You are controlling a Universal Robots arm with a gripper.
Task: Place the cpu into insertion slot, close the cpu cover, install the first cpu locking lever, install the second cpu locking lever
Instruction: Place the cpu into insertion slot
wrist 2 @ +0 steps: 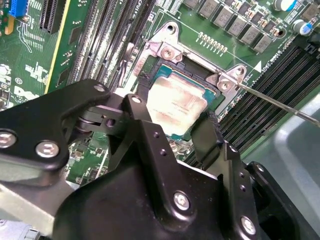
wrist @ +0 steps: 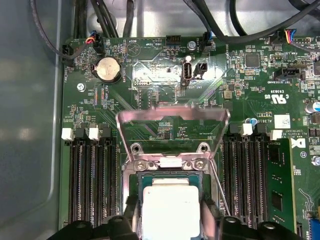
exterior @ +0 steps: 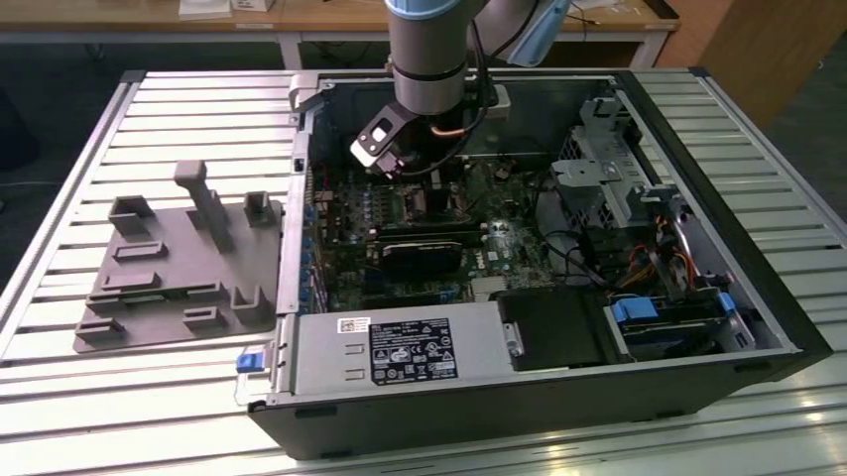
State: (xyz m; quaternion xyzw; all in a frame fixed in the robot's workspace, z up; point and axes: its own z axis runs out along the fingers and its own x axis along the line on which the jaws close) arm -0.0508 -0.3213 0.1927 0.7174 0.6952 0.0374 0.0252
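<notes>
The cpu is a pale silver square lying in or just over the insertion slot, a dark socket with a silvery rim on the green board. In the second wrist view my gripper straddles the cpu, with black fingers against two opposite edges, shut on it. The cpu cover stands raised behind the slot. A thin wire locking lever sticks up free beside the socket, and shows as the locking lever in the second wrist view too. In the exterior view the gripper reaches down into the open computer case.
Long black memory slots flank the socket on both sides. The grey case wall and cables lie close by. A black card, a power supply and drive bays crowd the case. A grey fixture plate sits at the exterior view's left.
</notes>
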